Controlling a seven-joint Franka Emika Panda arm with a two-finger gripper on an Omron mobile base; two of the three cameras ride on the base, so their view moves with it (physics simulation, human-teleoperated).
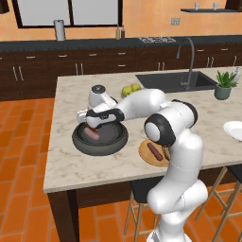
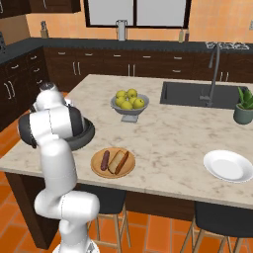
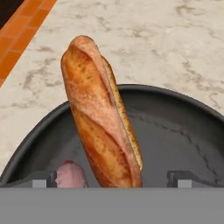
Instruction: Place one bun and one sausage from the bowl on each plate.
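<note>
In the hand view a golden-brown bun [image 3: 100, 118] lies in the dark bowl [image 3: 183, 99], pointing away from the camera. It sits between my gripper's [image 3: 113, 179] two fingertips [image 3: 43, 178], which stand wide open and clear of it on both sides. A pinkish sausage [image 3: 70, 175] lies beside the bun near the left fingertip. From the left base view my gripper [image 1: 94, 124] hangs low over the bowl [image 1: 113, 144], with the sausage [image 1: 92, 135] under it. The wooden plate [image 2: 99, 173] holds a dark sausage [image 2: 105, 160] and a bun [image 2: 118, 161]. The white plate [image 2: 228, 165] is bare.
A pale bowl of yellow-green fruit [image 2: 129, 101] stands mid-counter behind the wooden plate. The sink [image 2: 195, 94] with its faucet and a potted plant [image 2: 244, 107] are at the far right. The dark bowl sits close to the counter's left edge.
</note>
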